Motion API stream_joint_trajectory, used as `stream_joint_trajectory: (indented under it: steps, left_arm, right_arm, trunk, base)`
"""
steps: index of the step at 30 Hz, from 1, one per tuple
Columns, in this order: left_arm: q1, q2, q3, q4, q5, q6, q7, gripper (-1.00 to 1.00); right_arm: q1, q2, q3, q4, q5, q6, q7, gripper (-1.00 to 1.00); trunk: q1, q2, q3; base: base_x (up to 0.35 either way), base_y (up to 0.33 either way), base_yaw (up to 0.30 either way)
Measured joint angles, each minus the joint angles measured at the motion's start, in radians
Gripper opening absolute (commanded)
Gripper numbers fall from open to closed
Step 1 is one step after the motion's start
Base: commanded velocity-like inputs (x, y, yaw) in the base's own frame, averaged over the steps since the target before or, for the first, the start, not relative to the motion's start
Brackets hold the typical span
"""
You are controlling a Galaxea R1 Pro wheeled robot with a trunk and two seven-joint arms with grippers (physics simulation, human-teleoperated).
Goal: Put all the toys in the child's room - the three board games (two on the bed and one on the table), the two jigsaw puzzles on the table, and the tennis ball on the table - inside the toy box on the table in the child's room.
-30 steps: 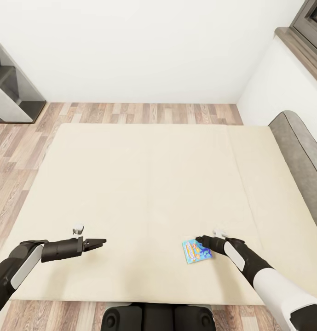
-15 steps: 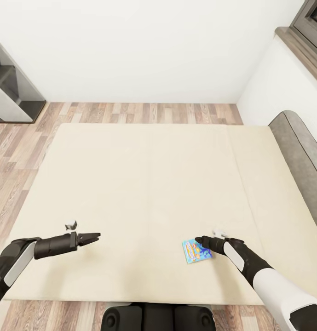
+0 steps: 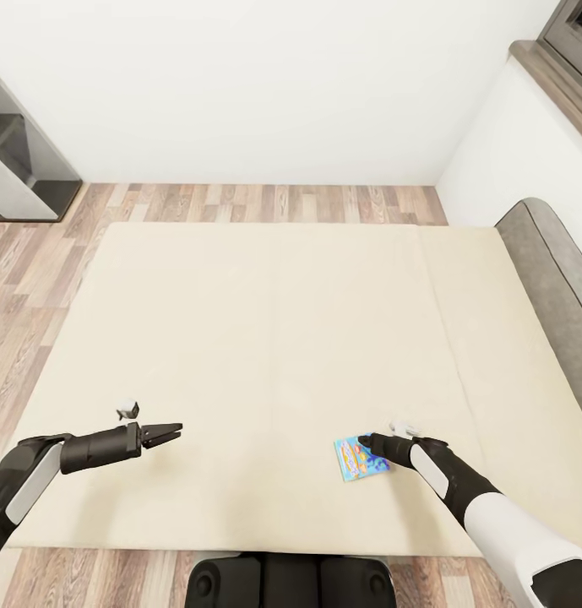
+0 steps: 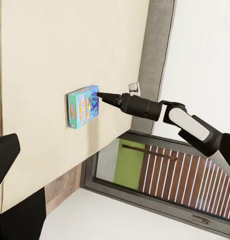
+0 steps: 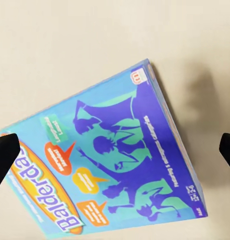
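One board game [image 3: 361,457], a flat blue box with cartoon figures, lies on the cream bed [image 3: 265,338] near its front edge. My right gripper [image 3: 368,441] hovers at the box's far edge, open. In the right wrist view the box cover [image 5: 120,165] lies between the two spread fingertips [image 5: 4,155]. My left gripper [image 3: 168,432] hangs open over bare mattress at the front left, well apart from the box. The left wrist view looks across the bed at the box [image 4: 83,106] and my right arm [image 4: 145,106]. The toy box, table, jigsaw puzzles and tennis ball are out of view.
A grey padded headboard [image 3: 561,279] runs along the bed's right side. A dark shelf unit [image 3: 20,169] stands on the wood floor [image 3: 265,204] at the far left. A white wall lies beyond the bed, with a window sill [image 3: 552,76] at the top right.
My left arm has drawn back to the left and its wrist has turned. The right gripper stays at the blue box. The head view has shifted slightly.
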Motion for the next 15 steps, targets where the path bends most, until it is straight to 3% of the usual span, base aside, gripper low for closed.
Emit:
stream_joint_trajectory:
  steps: [15]
  left_arm:
    - [0.0,-0.002,-0.005,0.0,0.0,0.0,0.001,1.0]
  right_arm:
    - [0.001,0.002,0.003,-0.001,0.003,-0.01,0.001,1.0]
  trunk:
    - [0.0,0.0,-0.001]
  base:
    - [0.0,0.0,0.0]
